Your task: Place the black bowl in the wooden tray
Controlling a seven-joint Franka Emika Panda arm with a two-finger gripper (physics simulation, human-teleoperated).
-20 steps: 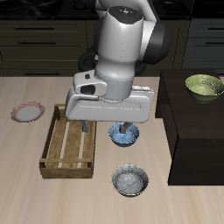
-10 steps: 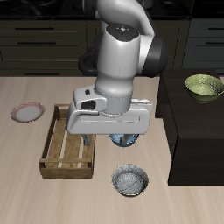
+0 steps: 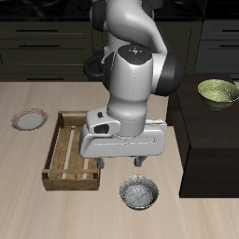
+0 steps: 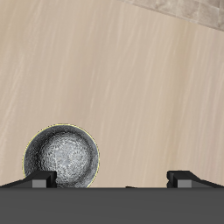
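1. The worktop [image 3: 28, 177] carries most of the things, and the task looks to be at its beginning: nothing is moved into place yet.
2. The wooden tray [image 3: 58, 169] lies on the worktop beside the arm, and no bowl can be seen in the part of it that shows.
3. The black bowl [image 3: 139, 193] stands upright on the worktop near the front edge, apart from the tray; in the wrist view the black bowl [image 4: 60, 157] shows its grey speckled inside.
4. The hand [image 3: 140, 162] hangs just above the bowl and a little behind it. Its fingers [image 4: 39, 178] stand wide apart, hold nothing and touch nothing.
5. Left to do, as I judge: lower over the rim, close, lift, carry to the tray.
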